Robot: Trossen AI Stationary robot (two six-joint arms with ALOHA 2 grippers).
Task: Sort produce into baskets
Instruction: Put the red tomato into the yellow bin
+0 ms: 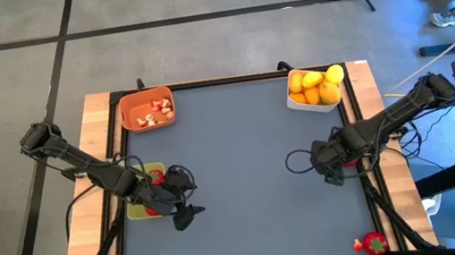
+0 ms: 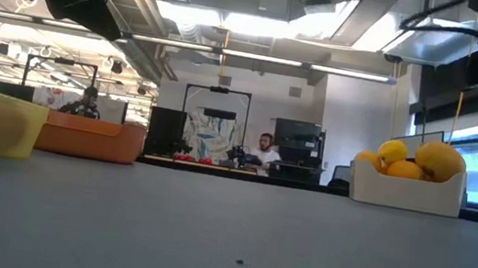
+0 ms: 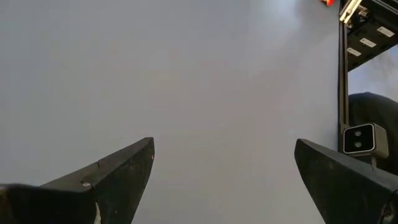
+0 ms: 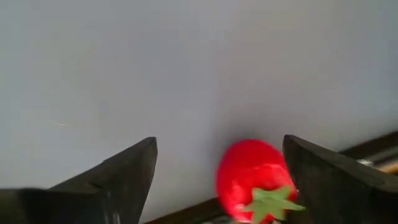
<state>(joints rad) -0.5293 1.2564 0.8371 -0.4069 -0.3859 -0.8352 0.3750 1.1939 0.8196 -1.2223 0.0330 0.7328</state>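
With its fingers spread and gripping nothing, the right gripper (image 4: pixel 217 180) hovered over a red tomato (image 4: pixel 252 177) lying by the table's right edge, so a clumsy closing could have nudged it off the table (image 1: pixel 239 144).
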